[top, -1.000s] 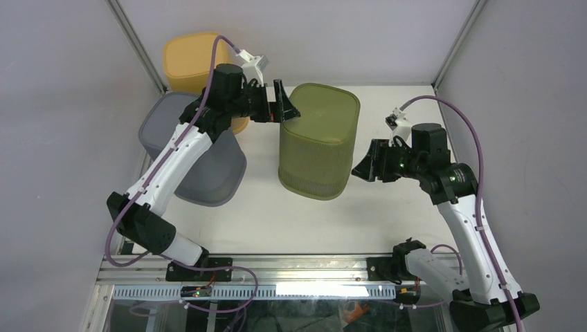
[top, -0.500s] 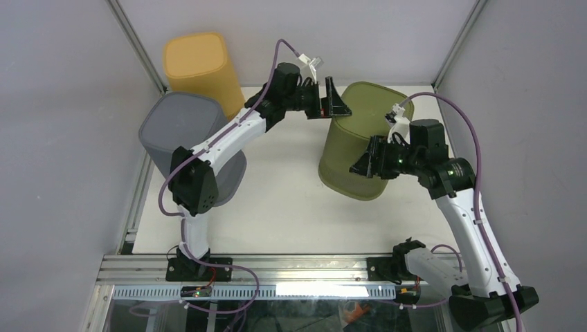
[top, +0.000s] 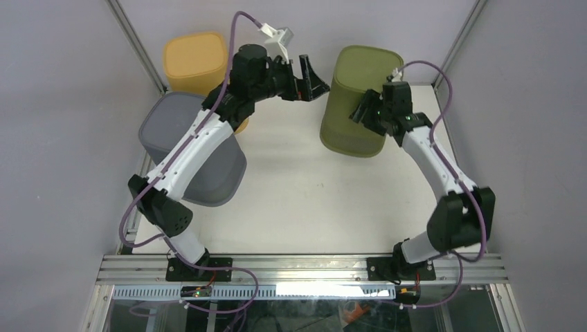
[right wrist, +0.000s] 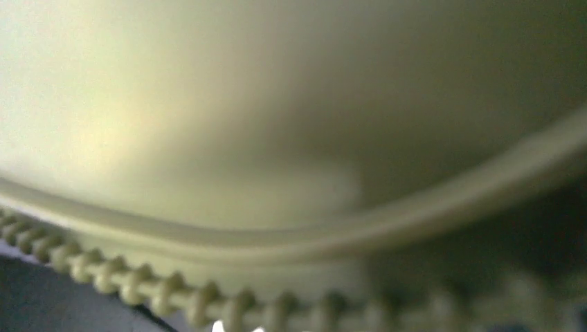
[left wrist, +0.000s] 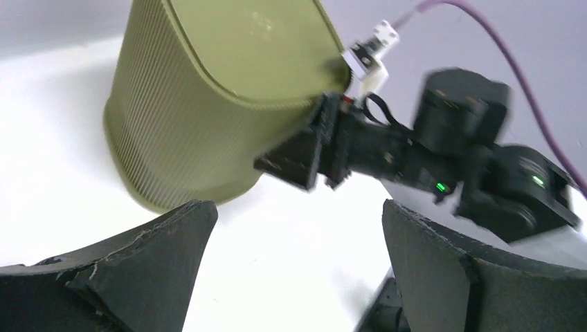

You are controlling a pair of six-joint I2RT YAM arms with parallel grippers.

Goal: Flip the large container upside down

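The large olive-green ribbed container (top: 356,97) stands at the back right with its closed base up, leaning slightly. It also shows in the left wrist view (left wrist: 214,104). My left gripper (top: 313,78) is open and empty, a short way left of the container's upper edge; its fingers (left wrist: 138,270) frame bare table. My right gripper (top: 367,111) presses against the container's front side near the top, and also shows in the left wrist view (left wrist: 304,155). The right wrist view is filled by the blurred container (right wrist: 277,138); its own fingers are hidden.
A grey container (top: 190,149) stands base up at the left, under my left arm. A yellow container (top: 196,61) stands base up at the back left. The enclosure's walls and frame posts (top: 453,48) are close behind the olive container.
The olive container has shifted right and back toward the far right corner. My left gripper has drawn back left, off it. My right arm has swung back and stays against it.
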